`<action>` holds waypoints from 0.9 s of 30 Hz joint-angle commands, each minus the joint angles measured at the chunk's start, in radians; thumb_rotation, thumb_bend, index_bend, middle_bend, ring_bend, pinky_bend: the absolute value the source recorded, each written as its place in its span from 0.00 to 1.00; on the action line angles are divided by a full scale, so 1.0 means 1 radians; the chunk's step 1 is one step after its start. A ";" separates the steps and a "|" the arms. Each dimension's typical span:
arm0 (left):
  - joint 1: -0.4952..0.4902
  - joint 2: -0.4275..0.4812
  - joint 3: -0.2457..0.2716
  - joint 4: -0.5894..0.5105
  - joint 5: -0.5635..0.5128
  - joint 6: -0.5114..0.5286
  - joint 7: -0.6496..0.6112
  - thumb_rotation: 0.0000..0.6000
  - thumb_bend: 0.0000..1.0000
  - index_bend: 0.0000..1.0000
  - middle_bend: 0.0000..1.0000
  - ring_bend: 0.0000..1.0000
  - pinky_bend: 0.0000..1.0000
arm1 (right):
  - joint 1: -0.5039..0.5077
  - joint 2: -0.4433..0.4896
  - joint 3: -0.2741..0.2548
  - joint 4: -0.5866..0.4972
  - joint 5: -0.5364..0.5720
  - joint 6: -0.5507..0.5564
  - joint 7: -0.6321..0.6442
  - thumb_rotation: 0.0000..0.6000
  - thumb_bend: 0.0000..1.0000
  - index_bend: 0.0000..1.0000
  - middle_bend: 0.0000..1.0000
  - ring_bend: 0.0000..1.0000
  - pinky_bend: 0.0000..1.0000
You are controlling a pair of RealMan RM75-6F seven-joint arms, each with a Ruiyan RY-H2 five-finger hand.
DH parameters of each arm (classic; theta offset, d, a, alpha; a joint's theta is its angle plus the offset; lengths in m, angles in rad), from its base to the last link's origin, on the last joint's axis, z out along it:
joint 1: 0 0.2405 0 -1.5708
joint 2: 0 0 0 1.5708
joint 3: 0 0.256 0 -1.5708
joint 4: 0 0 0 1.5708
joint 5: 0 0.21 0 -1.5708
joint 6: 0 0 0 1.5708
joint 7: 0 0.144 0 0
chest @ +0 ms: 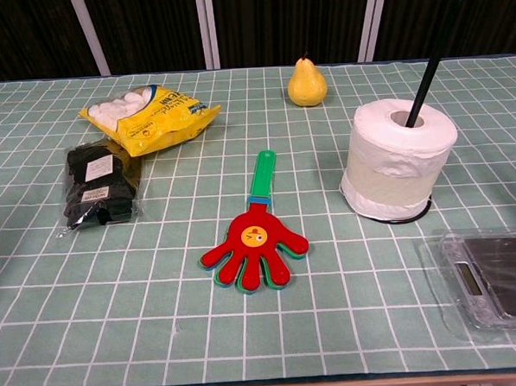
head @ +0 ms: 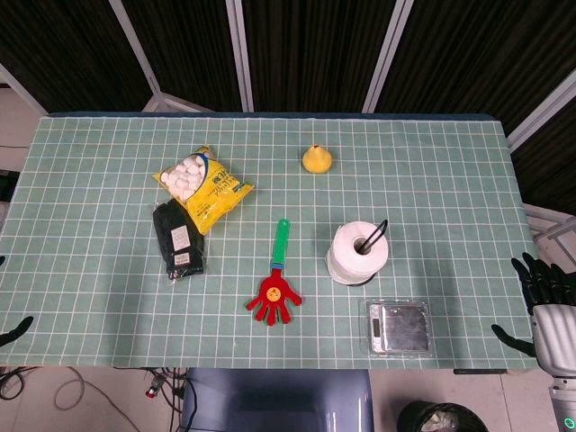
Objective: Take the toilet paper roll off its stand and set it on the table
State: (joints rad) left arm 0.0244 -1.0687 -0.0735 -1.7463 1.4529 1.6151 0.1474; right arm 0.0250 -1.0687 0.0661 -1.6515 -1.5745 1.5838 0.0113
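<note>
A white toilet paper roll (head: 360, 252) (chest: 399, 155) stands upright on its stand right of the table's middle. The stand's black rod (head: 376, 232) (chest: 425, 80) rises through the core, and its black base ring (chest: 407, 221) shows under the roll. My right hand (head: 544, 310) hovers off the table's right front corner with fingers apart and nothing in it, well away from the roll. Of my left hand (head: 16, 329) only dark fingertips show at the left edge, spread apart and holding nothing. Neither hand appears in the chest view.
A yellow pear (head: 316, 159) (chest: 307, 82) stands at the back. A yellow bag of white balls (head: 203, 187) and a black packet (head: 178, 239) lie left. A red hand clapper (head: 275, 292) (chest: 254, 241) lies centre front. A packaged scale (head: 399, 327) (chest: 496, 284) lies in front of the roll.
</note>
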 commanded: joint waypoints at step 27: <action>0.009 0.002 0.004 -0.009 0.011 0.018 -0.003 1.00 0.12 0.13 0.00 0.00 0.00 | -0.007 0.010 0.000 -0.028 0.039 -0.020 0.039 1.00 0.00 0.00 0.00 0.00 0.00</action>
State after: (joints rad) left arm 0.0341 -1.0668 -0.0690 -1.7555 1.4652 1.6341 0.1450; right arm 0.0177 -1.0608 0.0673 -1.6743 -1.5404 1.5700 0.0421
